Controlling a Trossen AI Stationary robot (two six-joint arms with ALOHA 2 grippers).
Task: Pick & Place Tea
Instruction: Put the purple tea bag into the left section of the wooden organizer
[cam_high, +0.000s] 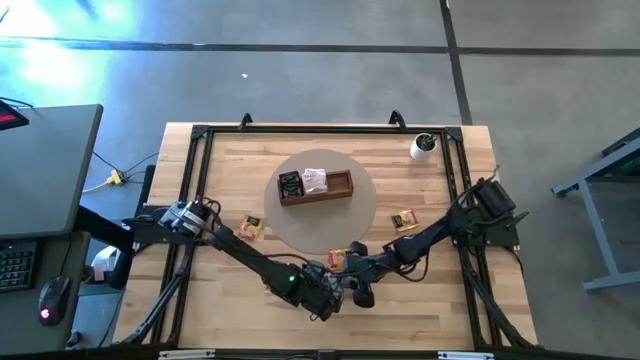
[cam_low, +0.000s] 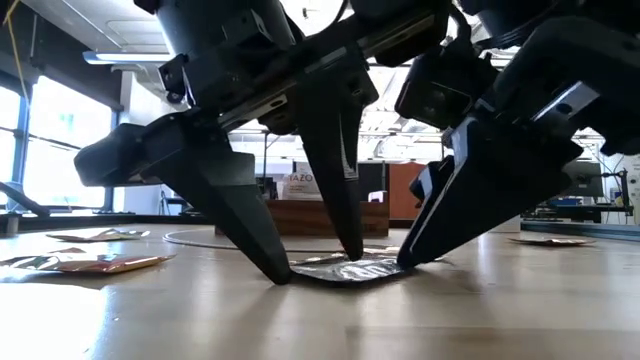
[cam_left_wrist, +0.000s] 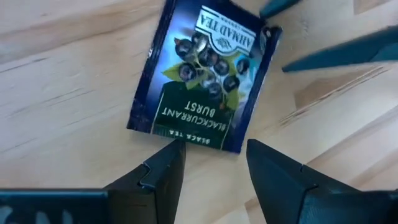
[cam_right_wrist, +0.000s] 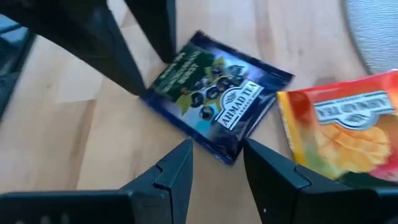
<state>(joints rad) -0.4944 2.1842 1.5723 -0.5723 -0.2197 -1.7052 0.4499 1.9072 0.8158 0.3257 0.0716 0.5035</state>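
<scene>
both grippers meet at the near edge of the wooden table (cam_high: 440, 300), over one dark blue sachet (cam_left_wrist: 202, 78) of blackcurrant black tea lying flat on the boards. the left gripper (cam_left_wrist: 214, 158) stands with its fingers parted, tips down at one edge of the sachet, holding nothing; the right gripper (cam_right_wrist: 217, 155), likewise parted and empty, faces it from the opposite edge. in the low view the dark fingertips of both arms rest on or just at the sachet's rim; whether they press it cannot be told. an orange-red sachet (cam_right_wrist: 342, 134) lies just beside the blue one. further sachets lie apart on the table, and others sit in the wooden tray (cam_high: 315, 187) on the round grey mat (cam_high: 365, 215). a white cup (cam_high: 423, 147) stands at the far right corner.
</scene>
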